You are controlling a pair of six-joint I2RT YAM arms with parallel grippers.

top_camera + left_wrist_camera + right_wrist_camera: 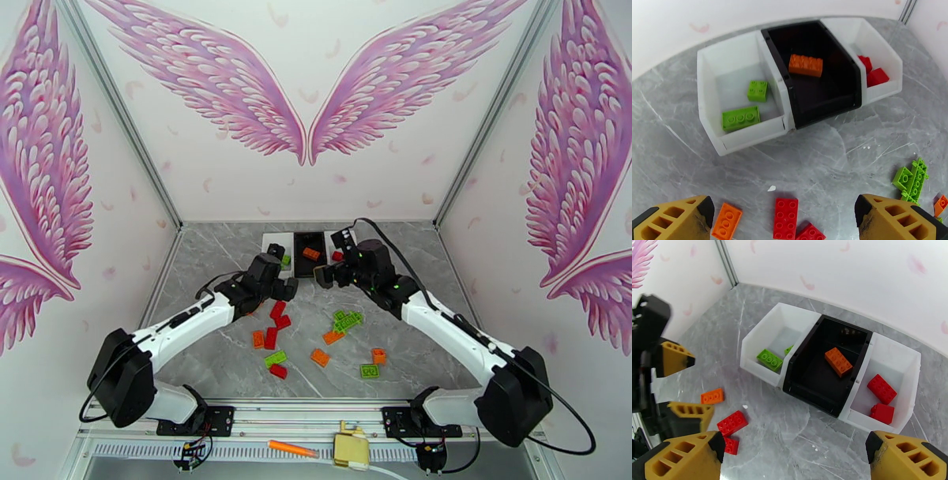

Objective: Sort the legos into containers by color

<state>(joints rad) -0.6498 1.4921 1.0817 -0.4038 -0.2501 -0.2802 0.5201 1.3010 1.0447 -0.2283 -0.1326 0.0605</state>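
Observation:
Three containers stand in a row at the back: a left white bin point(709, 98) holding two green legos point(740, 118), a black bin point(829, 108) with one orange lego point(805, 65), and a right white bin point(904, 354) with two red legos point(881, 389). Loose red point(277, 309), orange point(320, 357) and green point(347, 320) legos are scattered on the grey table in front. My left gripper point(278, 288) point(784, 205) hovers open and empty above red bricks point(786, 219) near the bins. Just in front of the black bin, my right gripper point(324, 275) point(794, 443) also stands open and empty.
An orange pen-like stick point(292, 449) and a beige box point(351, 450) lie on the front rail beyond the table edge. Wing-patterned walls close in the back and both sides. The two arms' wrists are near each other in front of the bins.

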